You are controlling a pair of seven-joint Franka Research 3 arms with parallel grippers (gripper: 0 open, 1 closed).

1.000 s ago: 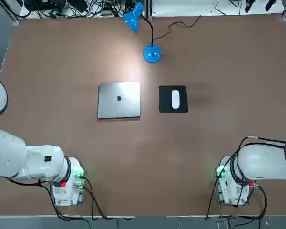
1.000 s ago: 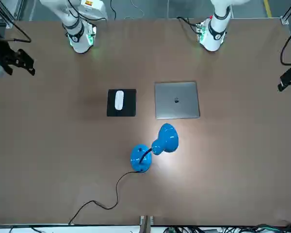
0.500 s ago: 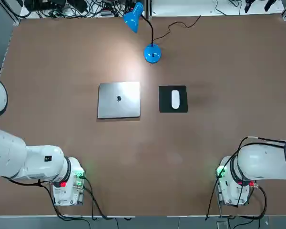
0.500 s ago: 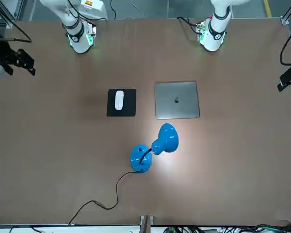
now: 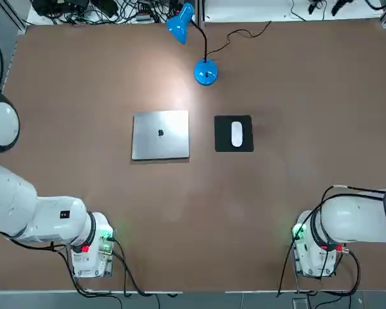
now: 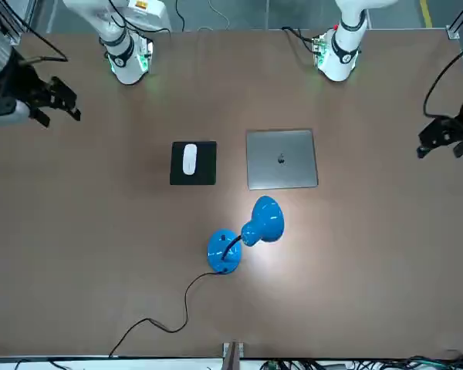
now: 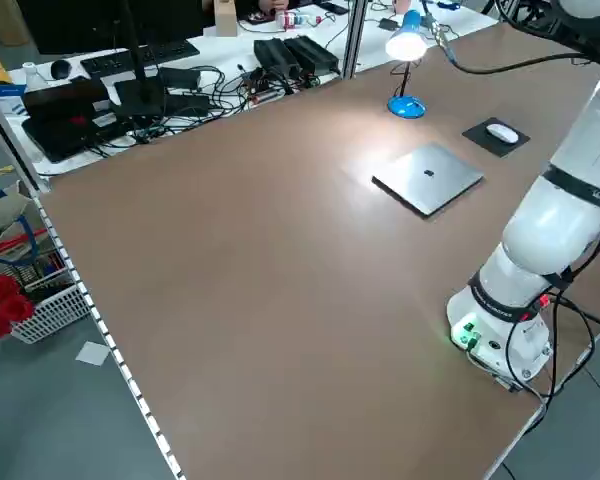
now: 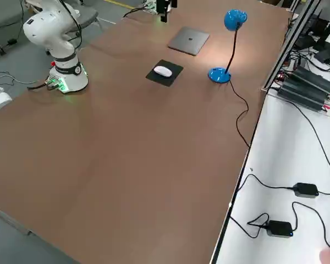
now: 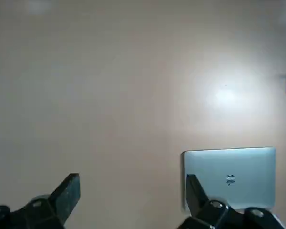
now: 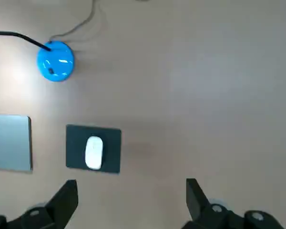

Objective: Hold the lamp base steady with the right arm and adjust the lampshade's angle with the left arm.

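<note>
Lamp base [image 5: 206, 73] sits at the far middle of my desk [image 5: 296, 96], beyond the mouse pad [image 5: 233, 134], its lampshade [image 5: 179, 26] leaning a little towards the closed laptop [image 5: 161, 134]. My left gripper [image 6: 445, 139] and right gripper [image 6: 52, 97] hover high at opposite desk edges, fingers spread apart, well clear of the lamp.

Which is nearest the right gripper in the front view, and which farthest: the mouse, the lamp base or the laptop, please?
From the right gripper at the front view's left edge:
1. Mouse, on its black pad.
2. Lamp base, towards the table's far edge.
3. Laptop, beyond the mouse.
</note>
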